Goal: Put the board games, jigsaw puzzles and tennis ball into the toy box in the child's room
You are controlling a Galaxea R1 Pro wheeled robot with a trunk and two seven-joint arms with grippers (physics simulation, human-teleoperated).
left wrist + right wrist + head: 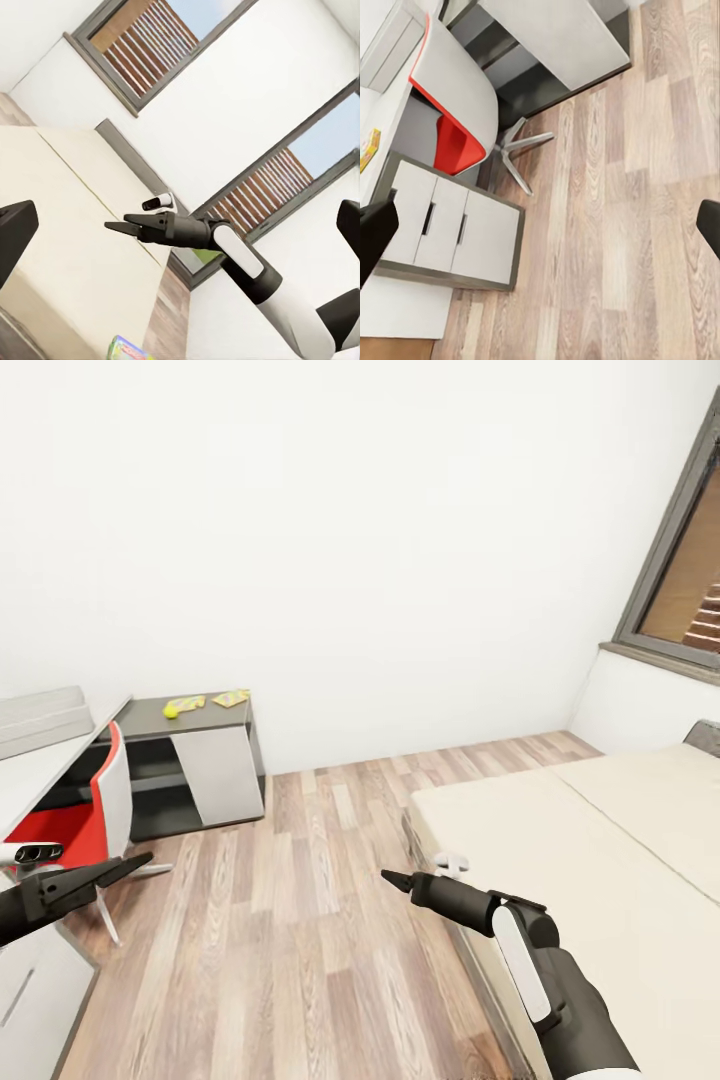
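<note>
Both arms ride low and forward in a carry posture, holding nothing; this suits travel, judged from the bare floor between them. The right gripper [392,879] is wide open, with the bed [560,840] just beside it. The left gripper [135,862] is also wide open, close to the red chair [75,815]. Well beyond the left gripper, on the dark table [150,718] corner, lie two puzzles [231,698] and the ball [171,711]. The toy box [40,715] sits left of them.
</note>
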